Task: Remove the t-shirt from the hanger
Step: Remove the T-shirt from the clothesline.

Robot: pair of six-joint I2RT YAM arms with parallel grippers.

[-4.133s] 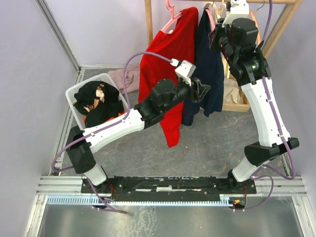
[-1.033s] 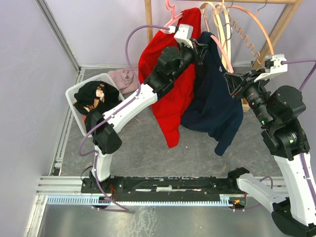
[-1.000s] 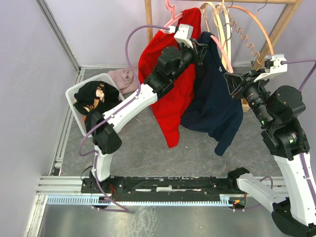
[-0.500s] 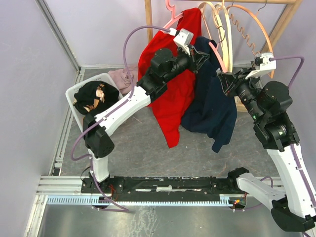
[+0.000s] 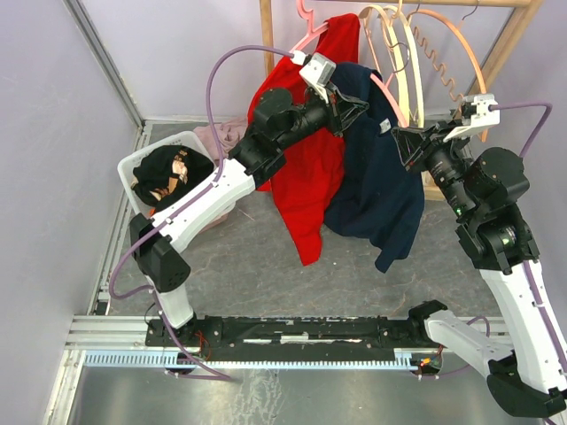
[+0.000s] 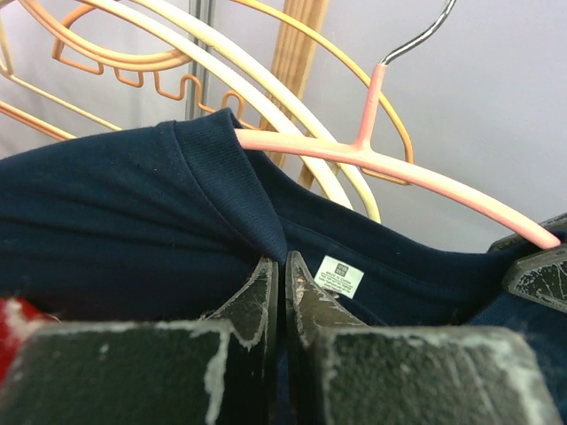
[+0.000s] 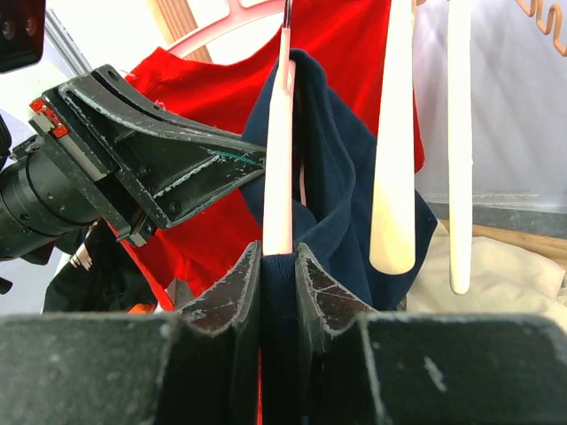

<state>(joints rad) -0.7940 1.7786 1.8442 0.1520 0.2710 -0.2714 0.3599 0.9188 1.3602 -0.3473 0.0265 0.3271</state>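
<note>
T-shirt (image 6: 106, 221) collar is now pinched by the just-shut left gripper (image 6: 282, 261), hanger (image 6: 425, 180) clamped by right gripper (image 7: 278, 252); pull-off enabled.

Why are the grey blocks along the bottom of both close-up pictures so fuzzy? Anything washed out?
Left wrist view: the left hand sits too near the lens, so its base blurs; the navy t-shirt and label are sharp. Right wrist view: same blur on the right hand; upper-left background blown out white. Top external view: even light, sharp throughout.
</note>
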